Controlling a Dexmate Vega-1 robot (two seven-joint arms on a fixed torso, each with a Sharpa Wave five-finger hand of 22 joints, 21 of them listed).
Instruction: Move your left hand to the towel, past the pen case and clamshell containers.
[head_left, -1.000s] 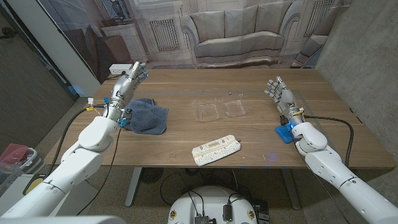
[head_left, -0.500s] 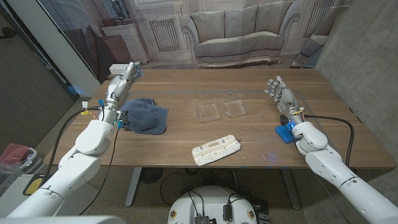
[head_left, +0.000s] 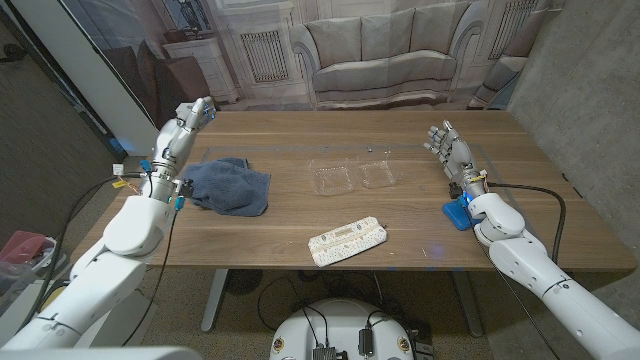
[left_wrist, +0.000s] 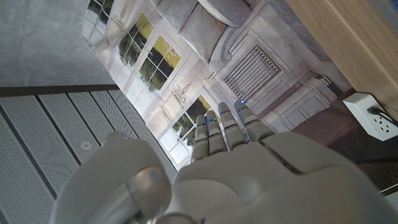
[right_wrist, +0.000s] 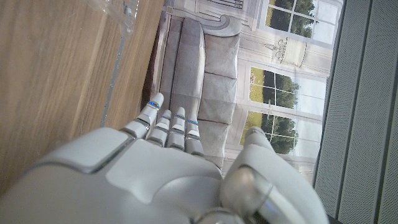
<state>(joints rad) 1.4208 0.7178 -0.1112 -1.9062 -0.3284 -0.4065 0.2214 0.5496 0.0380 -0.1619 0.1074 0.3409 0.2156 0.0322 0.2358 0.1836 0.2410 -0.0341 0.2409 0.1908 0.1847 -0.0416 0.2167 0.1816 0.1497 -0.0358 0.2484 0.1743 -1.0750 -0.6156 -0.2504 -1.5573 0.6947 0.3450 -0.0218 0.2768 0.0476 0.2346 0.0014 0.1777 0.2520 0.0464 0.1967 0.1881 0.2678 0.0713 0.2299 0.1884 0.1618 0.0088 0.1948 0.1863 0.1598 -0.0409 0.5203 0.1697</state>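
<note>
A crumpled dark blue towel (head_left: 232, 186) lies on the left part of the wooden table (head_left: 400, 215). My left hand (head_left: 181, 132) is raised at the table's left edge, just left of the towel, fingers straight and close together, holding nothing; the left wrist view shows its palm (left_wrist: 249, 171) and fingers (left_wrist: 221, 127). The open clear clamshell containers (head_left: 352, 176) sit at mid-table. The white pen case (head_left: 347, 240) lies near the front edge. My right hand (head_left: 448, 150) stands open at the right side, fingers up; its palm (right_wrist: 124, 180) appears in the right wrist view.
A blue object (head_left: 457, 213) sits by my right wrist on the table. A white power strip (left_wrist: 372, 116) lies off the table's far left corner. A backdrop printed with a sofa hangs behind the table. A clamshell edge (right_wrist: 121, 18) shows beyond my right hand.
My left hand has drawn back leftward from above the towel's far left corner to the table's left edge. The right arm has stayed still.
</note>
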